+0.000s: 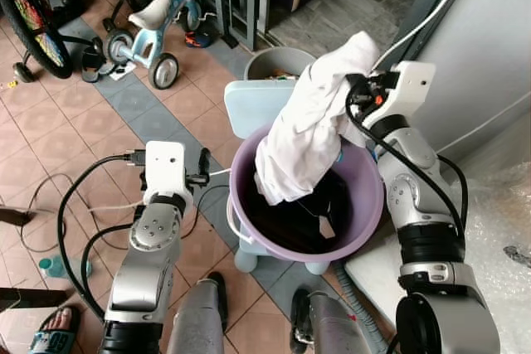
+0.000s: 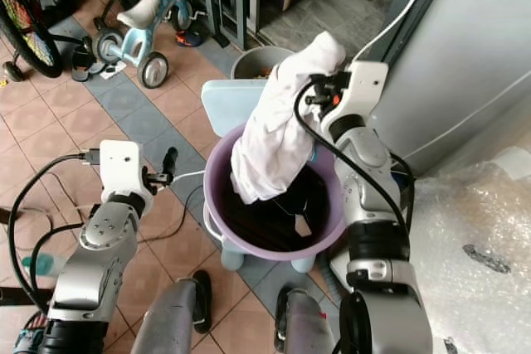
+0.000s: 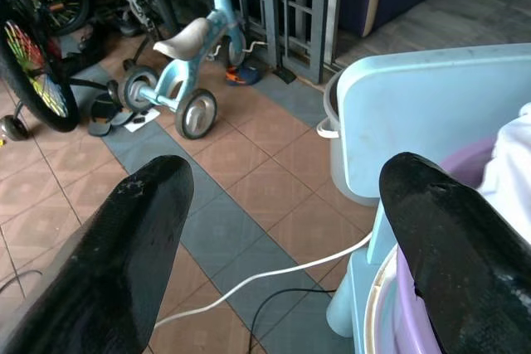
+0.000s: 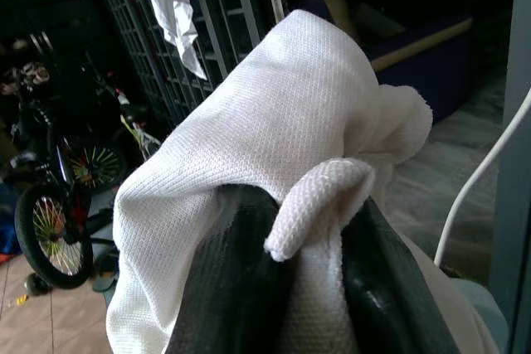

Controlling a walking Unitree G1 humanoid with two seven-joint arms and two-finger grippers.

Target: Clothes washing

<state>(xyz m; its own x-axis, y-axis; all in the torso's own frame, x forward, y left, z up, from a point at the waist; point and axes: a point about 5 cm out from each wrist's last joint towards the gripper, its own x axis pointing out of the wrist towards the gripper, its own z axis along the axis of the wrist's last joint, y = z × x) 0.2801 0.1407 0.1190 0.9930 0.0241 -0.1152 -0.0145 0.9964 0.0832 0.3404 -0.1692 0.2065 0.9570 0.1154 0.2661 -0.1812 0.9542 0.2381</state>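
Observation:
A purple wash tub [image 1: 365, 223] stands on a pale blue stool [image 1: 253, 105] in front of me, with dark clothes [image 1: 299, 217] lying inside. My right gripper [image 1: 355, 80] is raised above the tub's far rim and shut on a white garment [image 1: 307, 126], which drapes down into the tub. In the right wrist view the white garment [image 4: 274, 172] is bunched between the black fingers [image 4: 241, 271]. My left gripper [image 1: 202, 167] is open at the tub's left side, just outside the rim; its fingers [image 3: 124, 246] have nothing between them.
A grey bucket [image 1: 278, 60] stands behind the stool. A white cable [image 3: 265, 275] and black cables [image 1: 75, 205] trail over the tiled floor at left. A blue tricycle [image 1: 153, 26] and bicycles [image 1: 33, 22] are at the back left. A grey appliance wall [image 1: 489, 47] and plastic wrap [image 1: 502, 230] are on the right.

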